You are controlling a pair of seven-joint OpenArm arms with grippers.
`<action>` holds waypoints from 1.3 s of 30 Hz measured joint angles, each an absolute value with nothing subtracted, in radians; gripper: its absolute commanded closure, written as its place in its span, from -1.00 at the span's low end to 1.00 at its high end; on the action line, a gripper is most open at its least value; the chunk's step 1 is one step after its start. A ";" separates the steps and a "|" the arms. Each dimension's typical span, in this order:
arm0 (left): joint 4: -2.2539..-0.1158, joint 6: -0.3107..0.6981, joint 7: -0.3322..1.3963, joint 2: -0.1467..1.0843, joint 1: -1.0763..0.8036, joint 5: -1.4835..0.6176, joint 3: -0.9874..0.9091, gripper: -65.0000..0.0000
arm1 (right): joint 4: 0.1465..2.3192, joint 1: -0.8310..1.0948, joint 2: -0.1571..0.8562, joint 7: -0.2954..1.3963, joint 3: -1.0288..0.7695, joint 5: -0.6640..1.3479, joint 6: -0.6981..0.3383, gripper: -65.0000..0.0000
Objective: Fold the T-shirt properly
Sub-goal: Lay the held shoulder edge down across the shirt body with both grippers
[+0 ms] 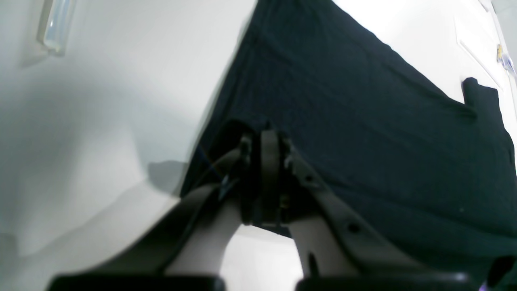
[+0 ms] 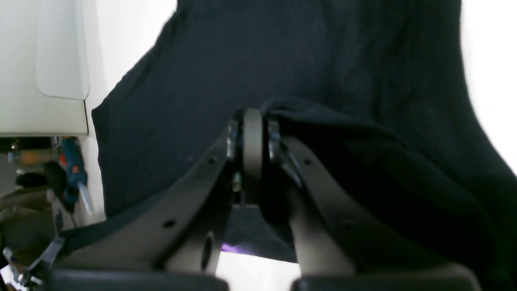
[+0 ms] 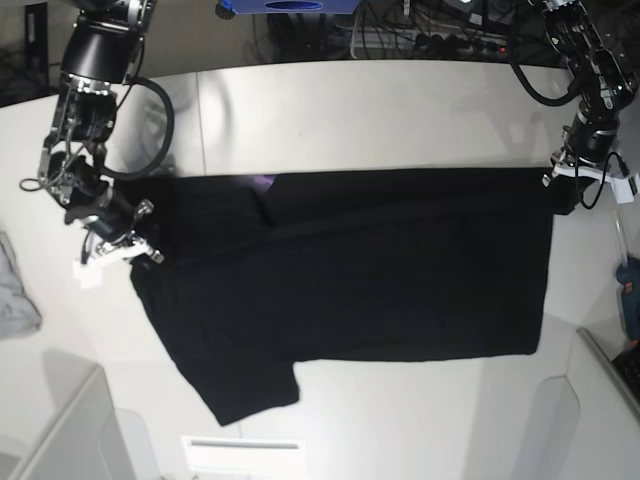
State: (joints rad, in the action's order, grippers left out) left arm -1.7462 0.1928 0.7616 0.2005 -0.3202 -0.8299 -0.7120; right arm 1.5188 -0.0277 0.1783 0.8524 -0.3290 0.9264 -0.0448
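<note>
The black T-shirt (image 3: 380, 270) lies spread across the white table (image 3: 350, 110), plain side up, with one sleeve at the front left. A bit of purple print (image 3: 262, 182) shows at a fold near its back edge. My left gripper (image 3: 557, 195) is shut on the shirt's back right corner. In the left wrist view the jaws (image 1: 268, 139) are closed with black cloth (image 1: 363, 121) pinched between them. My right gripper (image 3: 140, 252) is shut on the shirt's left edge. In the right wrist view the jaws (image 2: 252, 119) are closed with cloth (image 2: 242, 60) bunched over them.
A small grey cloth (image 3: 15, 290) lies at the table's left edge. A blue tool (image 3: 630, 288) sits off the right edge and also shows in the right wrist view (image 2: 72, 169). White panels (image 3: 590, 420) stand at the front corners. Cables (image 3: 420, 30) run behind the table.
</note>
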 measured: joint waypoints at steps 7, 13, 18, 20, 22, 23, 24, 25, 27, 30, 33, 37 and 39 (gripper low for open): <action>-1.681 0.193 0.761 0.203 -0.291 -0.831 -0.712 1.00 | 1.480 -0.073 0.178 0.853 -0.329 0.931 -0.045 1.00; -1.671 0.193 0.760 0.203 -0.290 -0.827 -0.712 1.00 | 1.451 -0.072 0.176 0.850 -0.329 0.926 -0.045 1.00; -1.666 0.191 0.759 0.208 -0.264 -0.809 -0.673 1.00 | 1.421 -0.094 0.177 0.840 -0.329 0.930 -0.045 1.00; -1.664 0.190 0.760 0.205 -0.260 -0.780 -0.652 1.00 | 1.406 -0.089 0.176 0.841 -0.329 0.920 -0.045 1.00; -1.663 0.191 0.760 0.204 -0.263 -0.767 -0.644 1.00 | 1.404 -0.085 0.176 0.844 -0.329 0.919 -0.045 1.00; -1.663 0.191 0.760 0.203 -0.263 -0.763 -0.645 1.00 | 1.404 -0.085 0.176 0.842 -0.329 0.920 -0.045 1.00; -1.662 0.190 0.760 0.203 -0.263 -0.763 -0.645 1.00 | 1.404 -0.086 0.176 0.842 -0.329 0.920 -0.045 1.00; -1.662 0.190 0.760 0.203 -0.260 -0.762 -0.645 1.00 | 1.404 -0.088 0.176 0.842 -0.329 0.920 -0.045 1.00; -1.662 0.190 0.760 0.203 -0.246 -0.764 -0.647 1.00 | 1.404 -0.088 0.176 0.842 -0.329 0.920 -0.045 1.00; -1.644 0.191 0.760 0.204 -0.233 -0.765 -0.649 1.00 | 1.404 -0.088 0.176 0.842 -0.329 0.920 -0.045 1.00; -1.638 0.190 0.761 0.203 -0.239 -0.761 -0.652 0.87 | 1.404 -0.088 0.176 0.841 -0.329 0.920 -0.045 0.66; -1.638 0.190 0.760 0.205 -0.233 -0.763 -0.654 0.41 | 1.404 -0.088 0.176 0.839 -0.330 0.919 -0.045 0.37; -1.638 0.190 0.760 0.205 -0.224 -0.760 -0.653 0.25 | 1.404 -0.088 0.176 0.838 -0.334 0.920 -0.045 0.37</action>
